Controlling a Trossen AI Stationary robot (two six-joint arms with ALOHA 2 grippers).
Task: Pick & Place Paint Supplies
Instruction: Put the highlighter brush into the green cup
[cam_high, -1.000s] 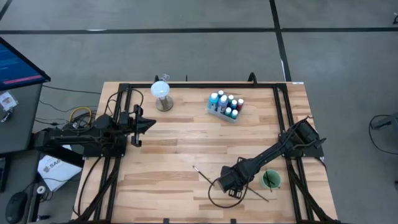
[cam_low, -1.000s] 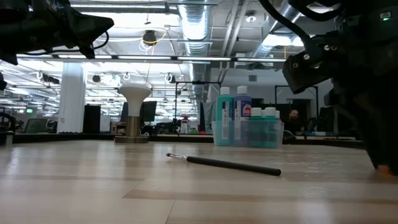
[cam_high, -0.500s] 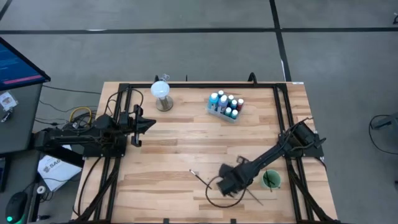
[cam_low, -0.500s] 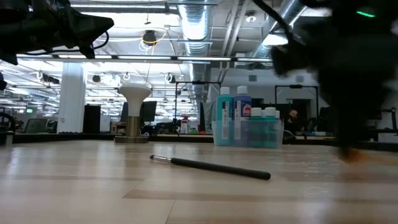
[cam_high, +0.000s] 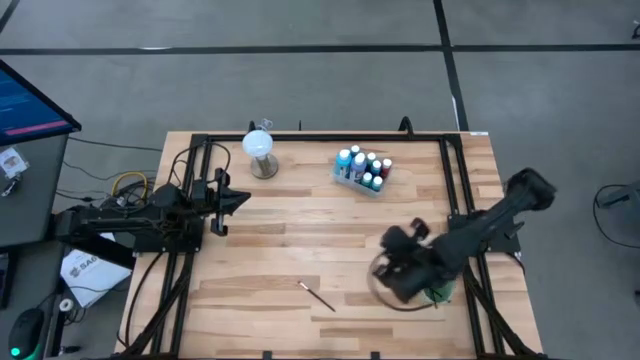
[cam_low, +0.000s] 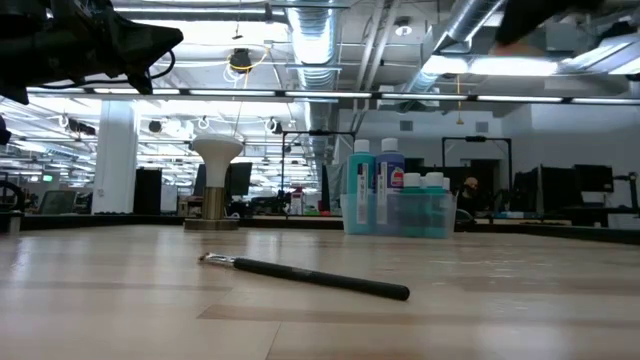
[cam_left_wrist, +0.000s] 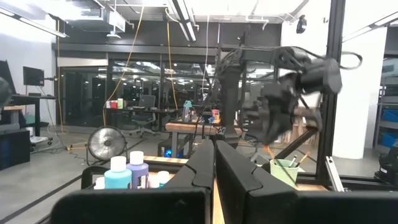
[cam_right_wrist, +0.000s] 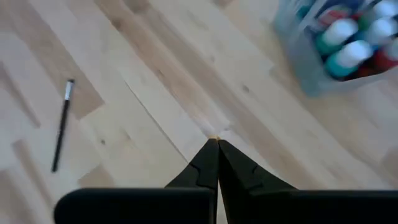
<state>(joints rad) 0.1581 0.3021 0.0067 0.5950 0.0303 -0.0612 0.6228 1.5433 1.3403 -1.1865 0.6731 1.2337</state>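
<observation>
My right gripper (cam_right_wrist: 213, 144) hangs above the table's right half (cam_high: 397, 250), shut, with an orange bit of a paintbrush showing between its fingertips. A dark-handled paintbrush (cam_high: 318, 296) lies flat on the wood near the front edge, also seen in the low view (cam_low: 305, 276) and the right wrist view (cam_right_wrist: 61, 124). White-capped paint bottles stand in a clear tray (cam_high: 362, 170) at the far middle. My left gripper (cam_high: 240, 200) waits shut at the left, raised off the table (cam_left_wrist: 214, 158). My right gripper pinches a thin paintbrush between its fingertips. Only a small orange piece (cam_right_wrist: 213, 137) peeks out; the fingers hide the rest. The fingers point down from above. The piece is clear of the table.
A green cup (cam_high: 437, 292) holding brushes stands near the front right corner, close under my right arm. A white globe on a round base (cam_high: 260, 150) sits at the far left. Black frame rails run along the table's left, right and far edges.
My right gripper has shut near the front edge, then risen and gone toward the right and far edges. The thin brush that lay beneath it is gone from the table. The loose dark-handled brush has slid toward the left and near edges.
</observation>
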